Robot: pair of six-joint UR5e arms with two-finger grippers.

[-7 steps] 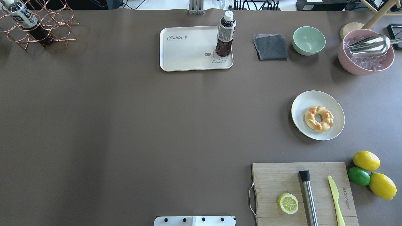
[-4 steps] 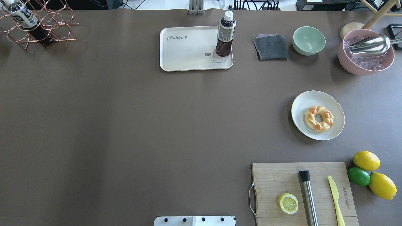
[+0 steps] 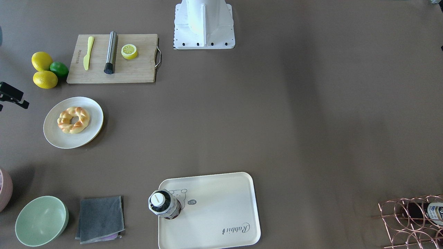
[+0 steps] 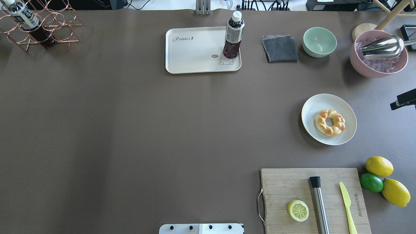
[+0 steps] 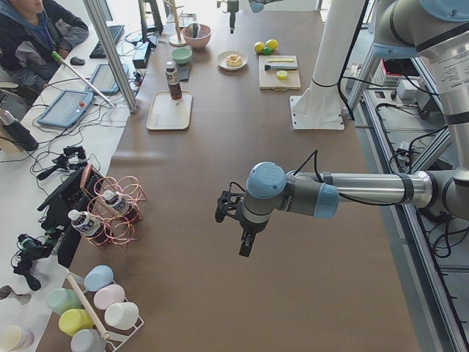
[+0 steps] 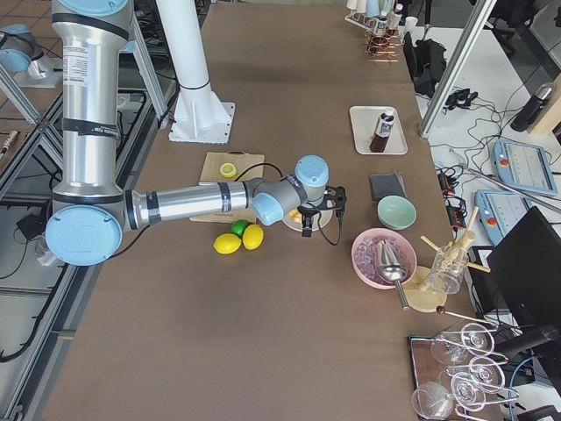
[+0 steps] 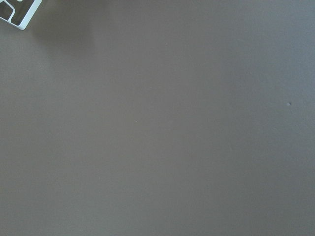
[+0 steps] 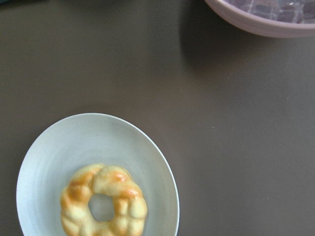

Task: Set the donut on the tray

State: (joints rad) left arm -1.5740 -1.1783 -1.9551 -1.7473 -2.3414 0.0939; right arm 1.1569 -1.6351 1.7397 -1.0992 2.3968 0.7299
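Observation:
The donut (image 4: 330, 122) lies on a round white plate (image 4: 313, 107) at the right side of the table; it also shows in the front view (image 3: 73, 119) and in the right wrist view (image 8: 103, 206). The cream tray (image 4: 195, 48) with "Rabbit" script sits at the far middle, also in the front view (image 3: 221, 200). My right gripper (image 4: 403, 100) shows only as a black part at the right edge, right of the plate and above the table; whether it is open or shut does not show. My left gripper (image 5: 242, 229) hangs over bare table far from both; I cannot tell its state.
A dark drink bottle (image 4: 233, 35) stands on the tray's right end. A grey cloth (image 4: 280, 48), a green bowl (image 4: 319, 41) and a pink ice bowl (image 4: 378, 55) lie behind the plate. A cutting board (image 4: 286, 185) and lemons (image 4: 379, 166) lie in front.
A black part of my right gripper has come into the overhead view at the right edge, beside the plate. The donut, plate and tray have not moved.

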